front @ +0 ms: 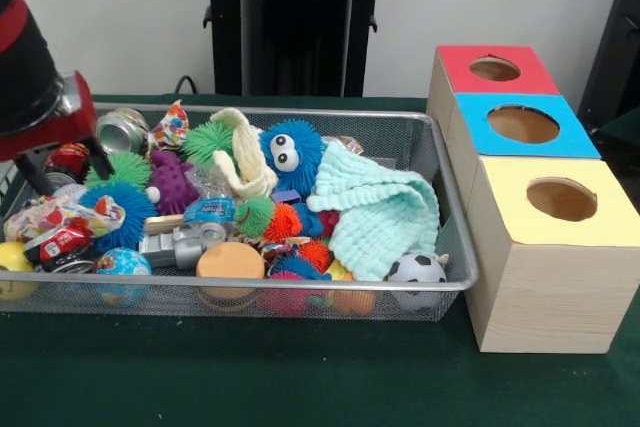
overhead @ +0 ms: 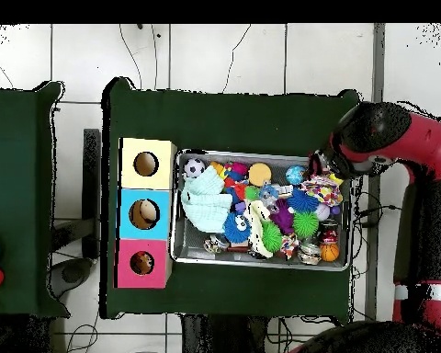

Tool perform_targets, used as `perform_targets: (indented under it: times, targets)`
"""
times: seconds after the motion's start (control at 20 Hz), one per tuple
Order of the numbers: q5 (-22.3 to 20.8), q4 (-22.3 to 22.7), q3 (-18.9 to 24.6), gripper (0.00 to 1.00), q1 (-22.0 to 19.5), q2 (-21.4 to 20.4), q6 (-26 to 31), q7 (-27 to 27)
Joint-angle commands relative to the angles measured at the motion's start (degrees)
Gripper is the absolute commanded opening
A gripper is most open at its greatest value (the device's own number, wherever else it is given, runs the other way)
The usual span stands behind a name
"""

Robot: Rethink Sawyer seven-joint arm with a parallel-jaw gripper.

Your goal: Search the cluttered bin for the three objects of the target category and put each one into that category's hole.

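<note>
Bin [front: 455,247]: silver wire-mesh basket on the green worktop [front: 300,377], filled with mixed toys.

Mint-green waffle-knit cloth [front: 380,217]: draped over the clutter at the bin's end nearest the boxes, one edge touching a small soccer ball [front: 417,269] in the front corner.

Cream cloth [front: 243,155]: long and floppy, lying mid-bin beside a blue fuzzy toy with eyes [front: 291,152].

Polka-dot cloth [front: 60,215]: white with coloured dots, crumpled at the far end of the bin from the boxes, next to a blue spiky ball [front: 118,212] and a red drink can [front: 62,245].

Boxes: three pale wood boxes in a row just beside the bin. The yellow-faced box [front: 555,247] has its round hole [front: 561,199] open on top. The blue-faced box [front: 525,125] and the red-faced box [front: 495,69] stand behind it.

Arm [overhead: 390,138]: red and black, reaching over the bin's end away from the boxes, above the polka-dot cloth. The jaws are wide open.
</note>
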State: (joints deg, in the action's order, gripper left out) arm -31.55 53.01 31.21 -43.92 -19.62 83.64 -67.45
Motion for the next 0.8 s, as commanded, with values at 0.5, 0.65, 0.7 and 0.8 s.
perform_targets:
  times: [0.5,0.65,0.7,0.8]
  targets:
    - [1.8,14.3,-6.0,1.0,-0.2,9.7,-22.3,-7.9]
    - [2.1,14.8,-6.7,1.0,-0.2,10.0,-23.8,-7.4]
    - [2.1,14.9,-6.9,1.0,-0.1,10.2,-24.3,-7.3]
    - [2.2,15.0,-7.1,1.0,-0.2,10.6,-25.1,-6.7]
